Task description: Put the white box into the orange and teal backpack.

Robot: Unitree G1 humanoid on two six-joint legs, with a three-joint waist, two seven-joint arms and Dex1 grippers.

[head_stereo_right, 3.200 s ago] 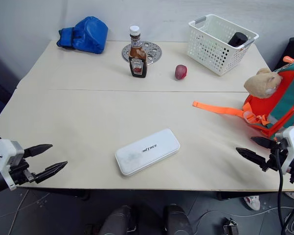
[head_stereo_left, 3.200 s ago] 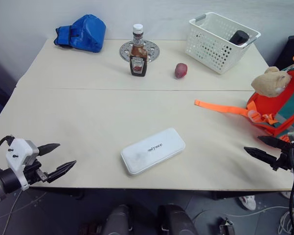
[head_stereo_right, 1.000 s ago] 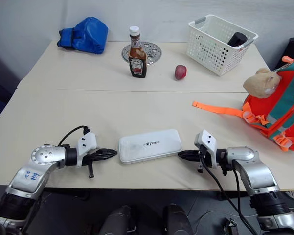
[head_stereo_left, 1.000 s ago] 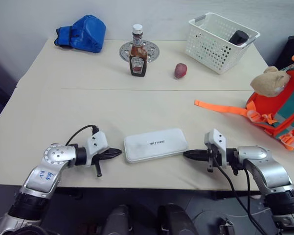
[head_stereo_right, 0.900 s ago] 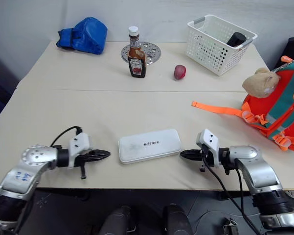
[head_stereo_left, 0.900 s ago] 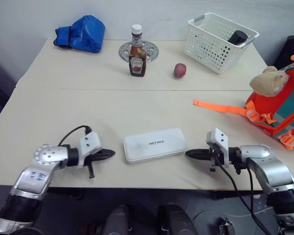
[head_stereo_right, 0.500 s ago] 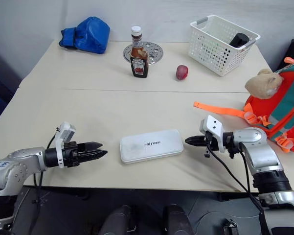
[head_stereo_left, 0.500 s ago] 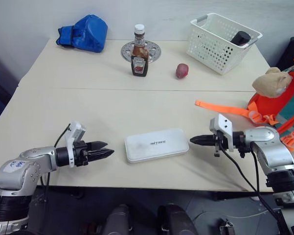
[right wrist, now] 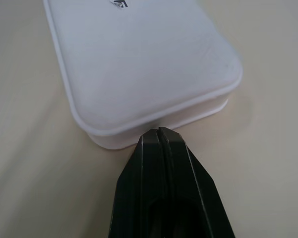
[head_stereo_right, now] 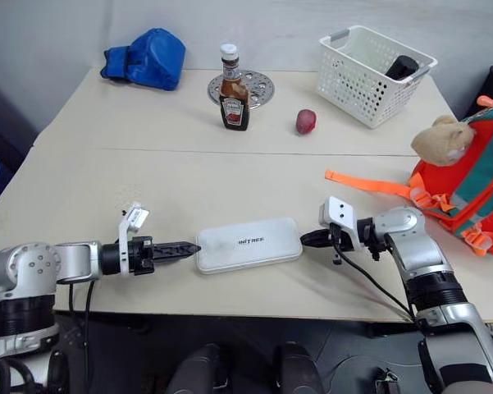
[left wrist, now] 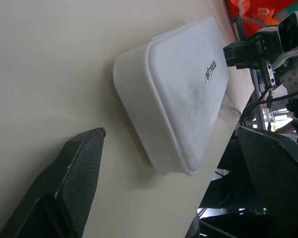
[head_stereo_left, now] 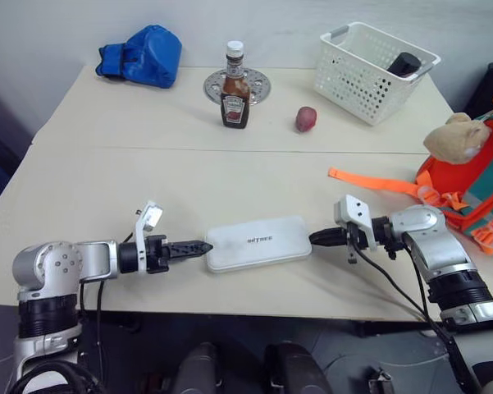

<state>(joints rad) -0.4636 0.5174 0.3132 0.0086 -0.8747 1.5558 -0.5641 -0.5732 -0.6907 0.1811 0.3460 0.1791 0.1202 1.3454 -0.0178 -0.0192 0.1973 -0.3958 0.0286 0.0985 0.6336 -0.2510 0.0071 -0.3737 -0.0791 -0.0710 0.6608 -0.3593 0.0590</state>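
Hardly begun: white box (head_stereo_left: 258,243) flat on desk (head_stereo_left: 189,180), between wide-open left gripper (head_stereo_left: 198,245) and closed right gripper (head_stereo_left: 318,238); lifting and loading into backpack (head_stereo_left: 476,185) remain.

Ketchup bottle (head_stereo_left: 234,96), white basket (head_stereo_left: 372,60), blue bundle (head_stereo_left: 143,54), table (head_stereo_left: 148,172).

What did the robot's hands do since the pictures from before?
Both came in from the table's sides to the ends of the white box. The left gripper kept its fingers open; the right gripper shut, tips at the box's end. The box turned slightly. Nothing is held. The backpack stayed put.
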